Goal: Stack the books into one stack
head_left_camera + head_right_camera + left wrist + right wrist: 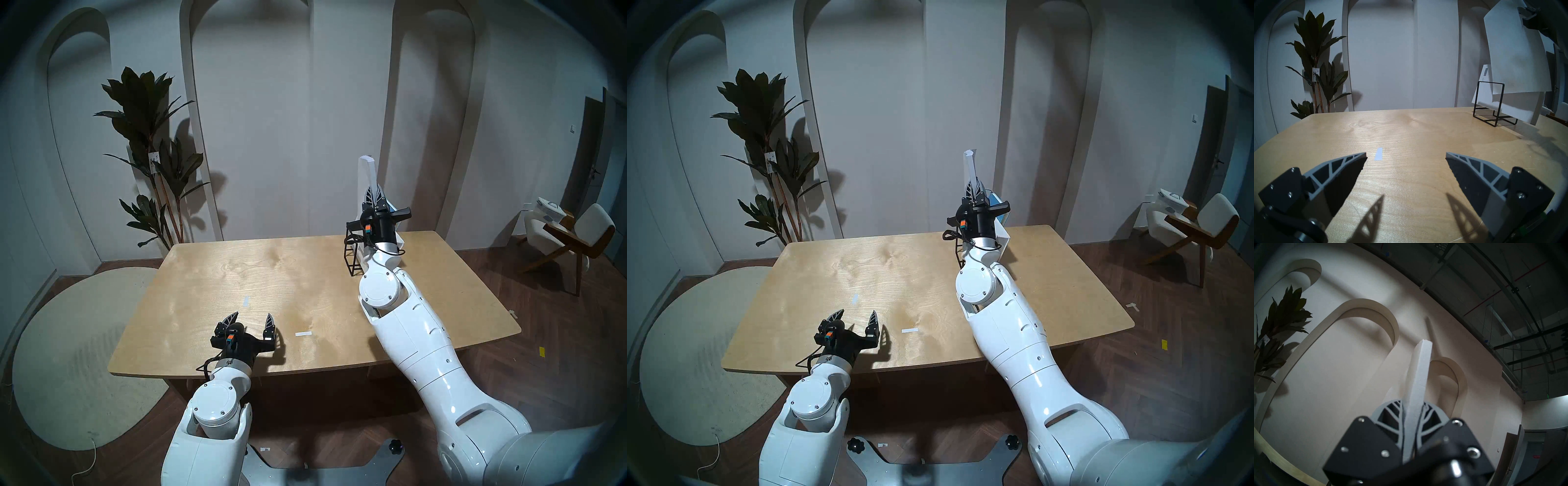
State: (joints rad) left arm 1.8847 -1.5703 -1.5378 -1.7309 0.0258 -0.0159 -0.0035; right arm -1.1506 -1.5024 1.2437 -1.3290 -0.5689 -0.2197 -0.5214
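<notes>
- Right end effector raised above the far right part of the surface, tilted upward, clamped on a white book.
- Right wrist view: the book's edge runs up from between the two fingers, which press both faces; the book stands upright, seen edge-on.
- Left wrist view: the same book shows its broad blank face, hanging clear above the black wire rack.
- The rack sits on the surface's far right area, partly hidden by the right arm.
- A second white book leans tilted in the rack, barcode near its top corner.
- A blue edge peeks out just behind the right end effector; too hidden to tell how it sits.
- Left end effector hovers low over the near left part of the surface, fingers spread wide, nothing between them.
- Two white tape strips on the surface near the left end effector.
</notes>
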